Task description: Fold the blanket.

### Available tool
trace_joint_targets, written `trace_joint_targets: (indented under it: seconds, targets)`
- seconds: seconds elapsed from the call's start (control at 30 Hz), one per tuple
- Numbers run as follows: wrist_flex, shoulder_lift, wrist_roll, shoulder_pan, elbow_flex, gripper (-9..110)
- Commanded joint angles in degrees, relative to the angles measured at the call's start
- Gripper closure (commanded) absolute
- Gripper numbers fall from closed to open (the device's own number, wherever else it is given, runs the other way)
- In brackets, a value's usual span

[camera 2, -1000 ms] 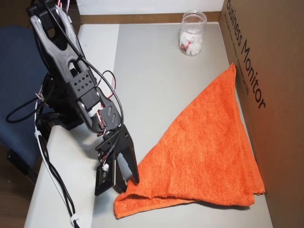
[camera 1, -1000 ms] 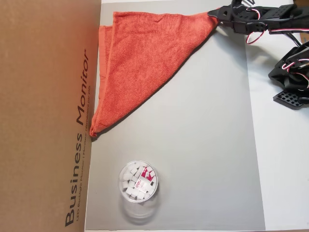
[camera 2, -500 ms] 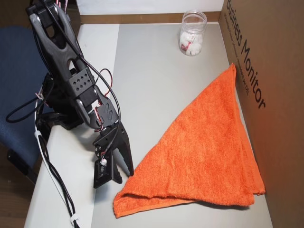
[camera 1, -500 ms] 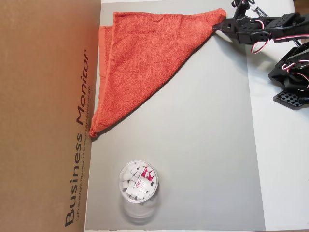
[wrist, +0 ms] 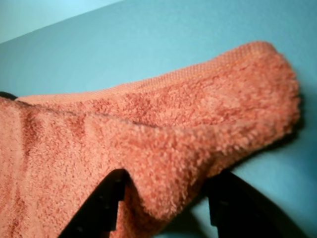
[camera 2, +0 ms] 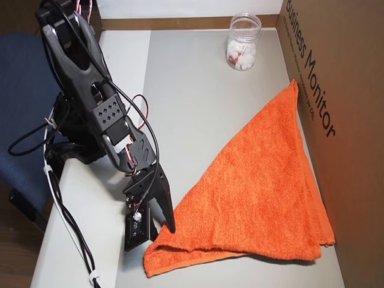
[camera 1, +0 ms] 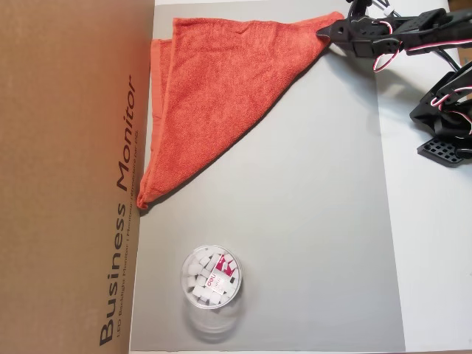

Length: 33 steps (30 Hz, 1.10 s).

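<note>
Lying folded into a triangle on the grey mat [camera 1: 310,206], the blanket [camera 1: 221,88] fills the upper left part of that mat in an overhead view, its long left edge running beside the brown cardboard box [camera 1: 70,177] and one point reaching down toward the middle left of the frame; its other point stretches to the upper right, where the tool [camera 1: 324,33] meets it; in the other overhead view the blanket [camera 2: 258,192] spreads across the lower right, again tight beside the box [camera 2: 342,120], with its near corner at the bottom centre; the tool [camera 2: 157,231] comes down on that corner from the left, its black fingers [camera 2: 163,207] standing apart, one tip at the cloth's edge and the other lower and further left, over the mat's left edge; the wrist view shows the corner of the blanket [wrist: 163,148] humped up over the gap between the two dark fingers [wrist: 99,208], which sit on either side of it without pressing together; a clear plastic cup [camera 1: 211,279] holding small white pieces stands on the mat well apart from the blanket, toward the lower left in an overhead view and at the top centre [camera 2: 243,43] in the other; the white bench [camera 1: 431,243] shows along the right edge of the first overhead view.
</note>
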Motion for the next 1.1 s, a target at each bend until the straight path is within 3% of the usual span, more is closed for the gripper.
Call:
trace_joint_targets:
  seconds: [0.0,0.4,0.6,1.07]
  targets:
    - [-0.8,-1.1,-0.8,0.3,-3.6,86]
    - [-0.8,-6.9,-0.8,1.8,-7.7,88]
    - [0.0,-6.6,-1.3,1.8,-7.5,98]
    - [0.1,3.7,-15.6,4.1,0.9,102]
